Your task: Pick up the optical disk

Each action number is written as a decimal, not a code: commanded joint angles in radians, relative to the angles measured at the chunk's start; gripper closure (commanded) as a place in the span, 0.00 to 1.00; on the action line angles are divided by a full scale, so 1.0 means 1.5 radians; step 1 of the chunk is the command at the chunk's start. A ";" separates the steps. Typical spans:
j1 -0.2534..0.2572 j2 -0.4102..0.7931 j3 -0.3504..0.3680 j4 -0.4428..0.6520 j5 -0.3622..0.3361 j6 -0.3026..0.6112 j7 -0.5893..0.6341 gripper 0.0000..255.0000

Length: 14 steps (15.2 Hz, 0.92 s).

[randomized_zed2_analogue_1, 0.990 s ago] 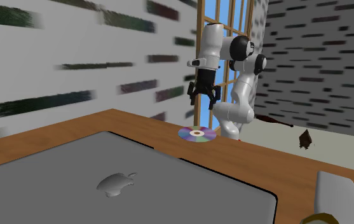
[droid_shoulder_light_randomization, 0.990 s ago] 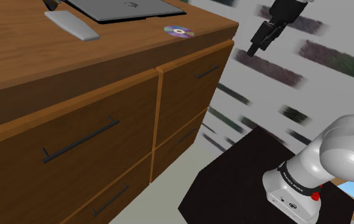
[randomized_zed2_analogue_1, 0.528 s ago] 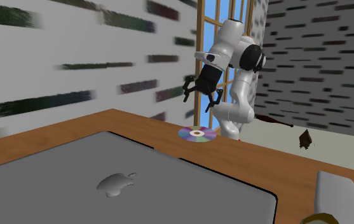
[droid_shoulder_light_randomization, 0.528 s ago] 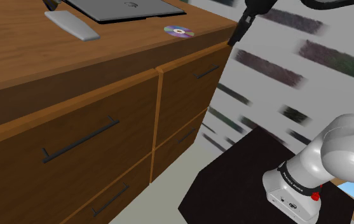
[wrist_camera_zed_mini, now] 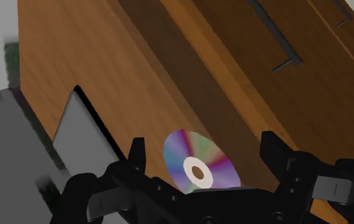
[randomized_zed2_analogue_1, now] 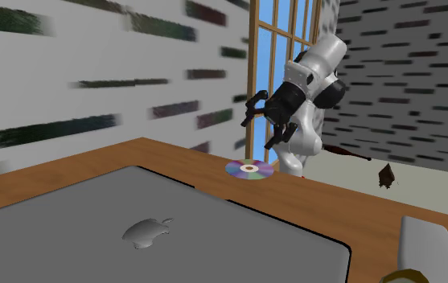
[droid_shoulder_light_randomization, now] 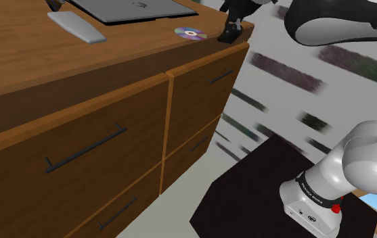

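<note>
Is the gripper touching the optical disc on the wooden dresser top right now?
Apart. The second exterior view shows the open gripper in the air above the optical disc, with a plain gap between them.

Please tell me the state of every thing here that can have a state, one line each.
optical disk, lying flat on the desk top, not held
gripper, open, in the air near the disk, not touching it
laptop, lid closed
drawers, all shut
</note>
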 commanded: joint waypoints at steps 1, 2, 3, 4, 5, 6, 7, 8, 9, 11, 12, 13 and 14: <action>-0.002 0.013 0.026 -0.010 -0.065 0.057 -0.009 0.00; -0.004 0.018 0.039 -0.014 -0.098 0.083 -0.013 0.00; -0.008 0.023 0.051 -0.019 -0.132 0.109 -0.015 0.00; -0.010 0.025 0.057 -0.021 -0.147 0.120 -0.015 0.00; -0.013 0.026 0.059 -0.027 -0.153 0.126 -0.007 0.00; -0.016 0.027 0.061 -0.034 -0.159 0.132 0.002 0.00; -0.018 0.029 0.064 -0.040 -0.165 0.138 0.010 0.00; -0.021 0.030 0.066 -0.046 -0.172 0.144 0.019 0.00; -0.025 0.031 0.069 -0.052 -0.178 0.150 0.028 0.00; -0.031 0.034 0.075 -0.064 -0.192 0.161 0.046 0.00; -0.033 0.036 0.077 -0.067 -0.196 0.164 0.051 0.00; -0.033 0.036 0.077 -0.067 -0.196 0.164 0.051 0.00; -0.034 0.037 0.077 -0.066 -0.197 0.164 0.053 1.00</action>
